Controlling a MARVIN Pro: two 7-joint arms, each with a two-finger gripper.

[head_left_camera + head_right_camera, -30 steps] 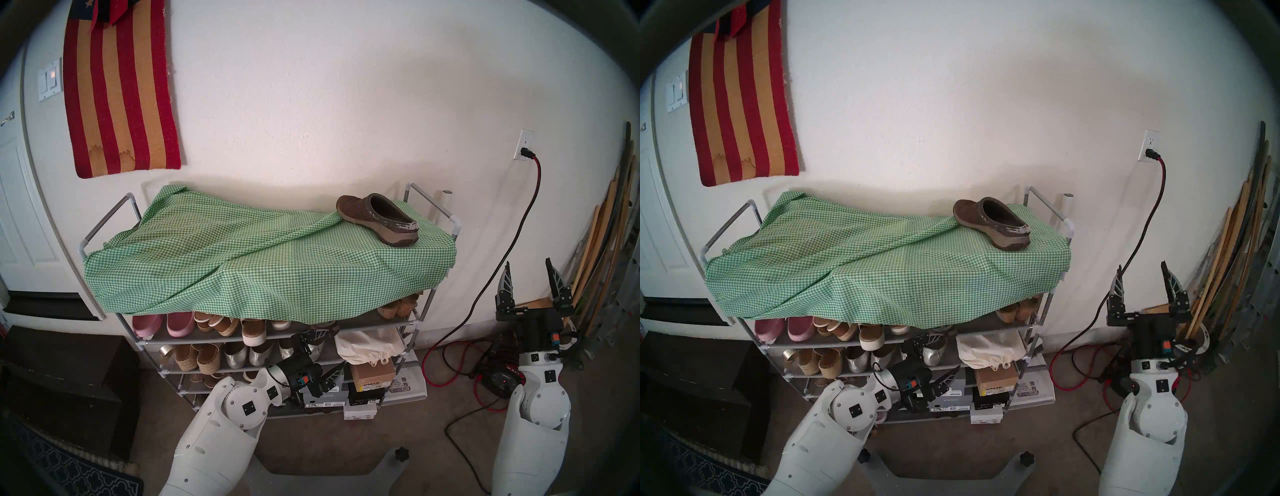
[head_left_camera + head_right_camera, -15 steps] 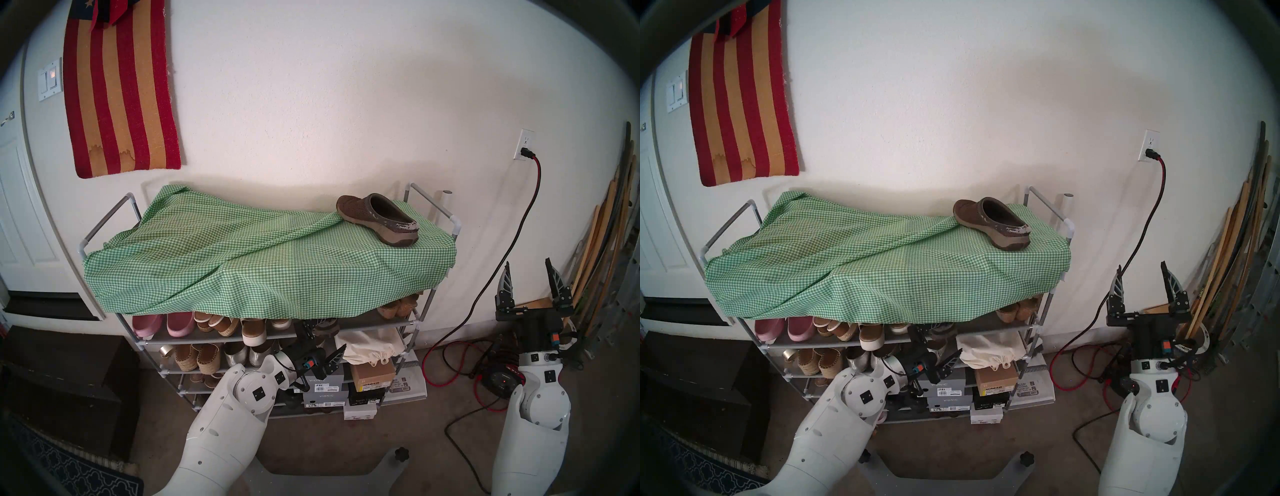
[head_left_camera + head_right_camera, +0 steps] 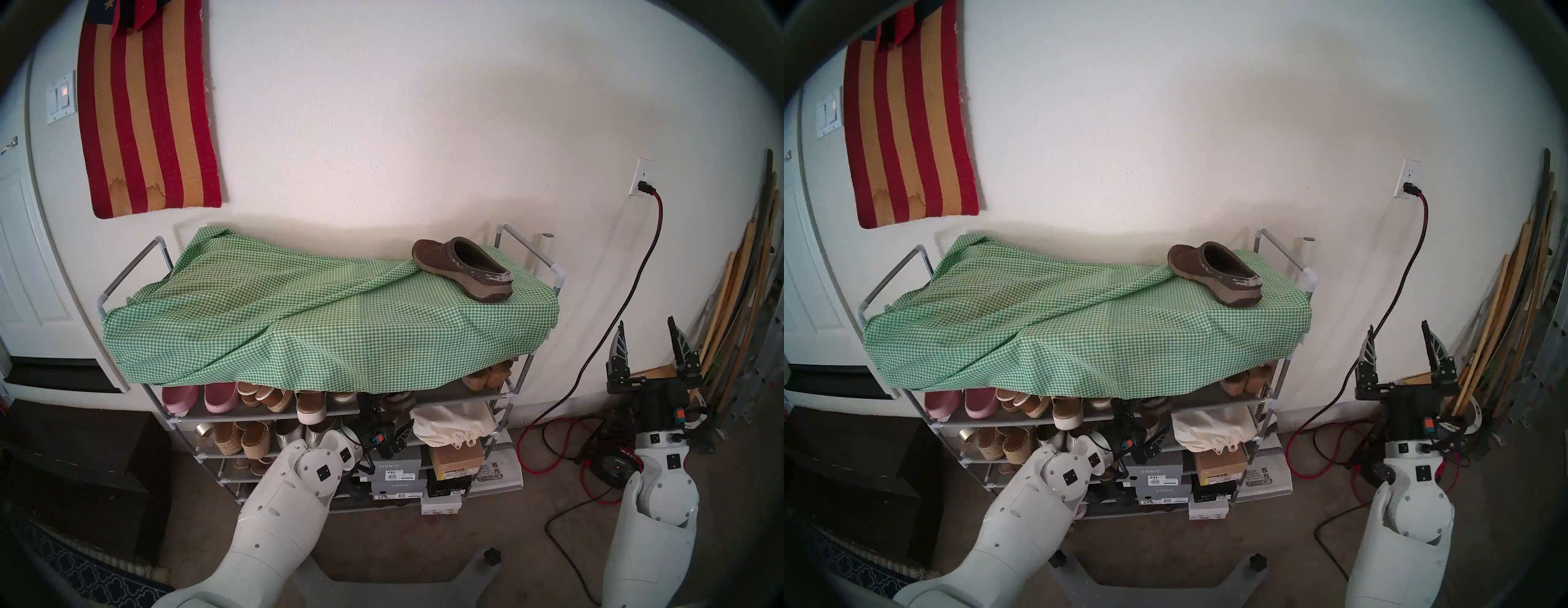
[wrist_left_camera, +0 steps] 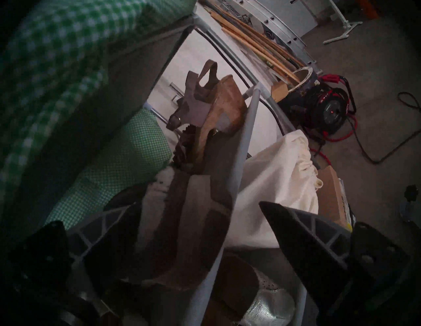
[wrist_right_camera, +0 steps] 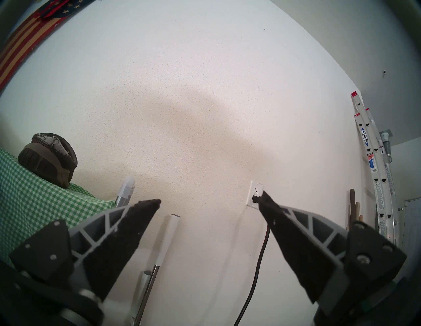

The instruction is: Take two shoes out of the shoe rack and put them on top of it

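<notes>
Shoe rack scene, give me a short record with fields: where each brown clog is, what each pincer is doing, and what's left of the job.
clog one: brown clog sits on the gingham cloth atop the shoe rack, right end
clog two: dark shoe on the shelf under the cloth, identity unclear
left pincer: open, reaching into that shelf, shoe between its fingers, not gripped
right pincer: open, empty, raised beside the rack
remaining: second clog not yet on top

A white textured wall [image 3: 424,127] bears a red-and-tan striped rug [image 3: 144,114] above grey concrete floor [image 3: 509,547].
</notes>
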